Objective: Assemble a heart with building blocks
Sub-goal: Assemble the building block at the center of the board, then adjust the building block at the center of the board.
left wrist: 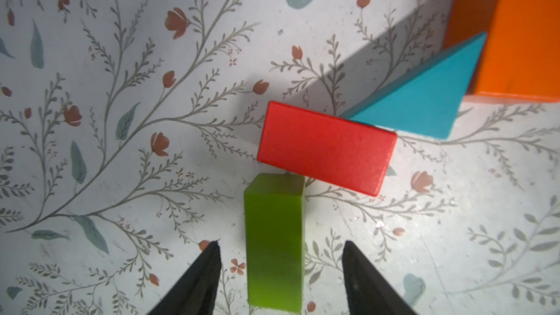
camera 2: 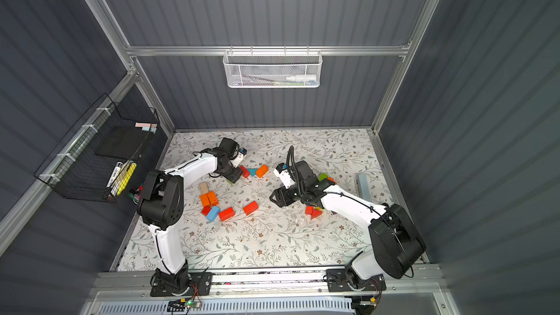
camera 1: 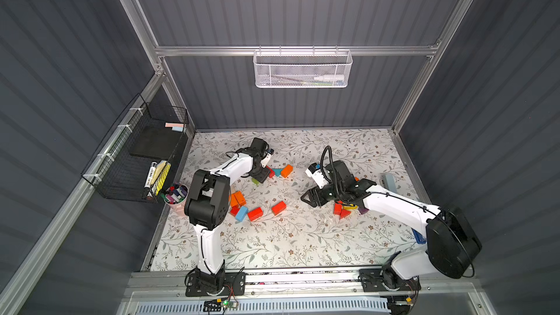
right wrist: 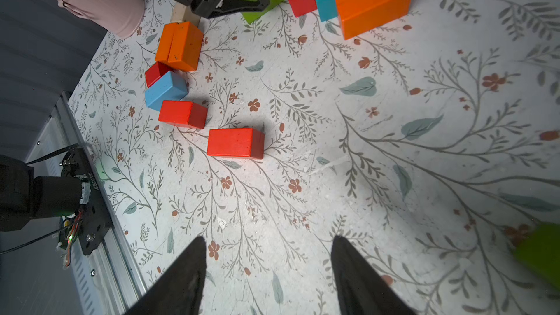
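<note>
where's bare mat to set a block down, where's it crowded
Bare: front half of the mat, red bricks to rail; also the strip by the back wall. Crowded: around the left gripper, the orange blocks, and under the right arm.

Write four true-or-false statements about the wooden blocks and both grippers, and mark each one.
1. The left gripper straddles the green wooden brick, jaws open. True.
2. The right gripper holds a purple block. False: it is open and empty.
3. The teal triangular wedge lies between a red wooden brick and a big orange wooden brick. True.
4. The light blue wooden brick is stacked on two orange blocks. False: it lies on the flowered table.
</note>
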### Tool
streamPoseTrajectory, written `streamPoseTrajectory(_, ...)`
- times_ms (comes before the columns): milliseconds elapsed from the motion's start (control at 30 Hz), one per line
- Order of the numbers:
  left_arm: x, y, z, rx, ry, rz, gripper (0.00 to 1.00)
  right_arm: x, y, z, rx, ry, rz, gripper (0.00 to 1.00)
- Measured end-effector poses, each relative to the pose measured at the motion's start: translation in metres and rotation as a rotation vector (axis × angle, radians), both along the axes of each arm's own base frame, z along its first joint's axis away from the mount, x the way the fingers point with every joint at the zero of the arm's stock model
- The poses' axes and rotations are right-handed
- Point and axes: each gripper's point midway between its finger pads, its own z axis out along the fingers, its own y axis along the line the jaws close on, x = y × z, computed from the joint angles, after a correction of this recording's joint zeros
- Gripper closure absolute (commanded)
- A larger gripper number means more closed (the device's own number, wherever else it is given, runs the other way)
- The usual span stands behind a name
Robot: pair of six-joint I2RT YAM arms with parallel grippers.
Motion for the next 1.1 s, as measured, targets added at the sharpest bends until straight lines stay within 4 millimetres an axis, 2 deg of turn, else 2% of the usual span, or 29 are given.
streamPoseTrajectory(133, -0.002, 0.001, 0.021, -0.033, -0.031, 0.053, 0.41, 0.001, 0.0, -0.001, 0.0, 0.002, -0.002, 0.33)
streamPoseTrajectory(233, -0.011, 0.004, 0.031, -0.066, -0.041, 0.12, 0.42, 0.002, 0.0, -0.002, 0.0, 0.003, -0.004, 0.33)
streamPoseTrajectory(433, -0.043, 0.015, 0.023, -0.137, 0.043, 0.316, 0.46, 0.003, 0.001, -0.002, 0.004, 0.0, -0.006, 0.33)
streamPoseTrajectory(633, -0.062, 0.012, 0.017, -0.251, 0.087, 0.443, 0.44, 0.003, 0.002, -0.003, 0.014, 0.007, -0.011, 0.33)
streamPoseTrajectory(867, -0.062, 0.008, 0.009, -0.316, 0.058, 0.476, 0.44, 0.002, 0.001, -0.006, 0.013, 0.012, -0.014, 0.33)
streamPoseTrajectory(1100, -0.049, 0.003, 0.013, -0.357, 0.013, 0.479, 0.44, 0.001, 0.001, -0.008, 0.013, 0.017, -0.013, 0.33)
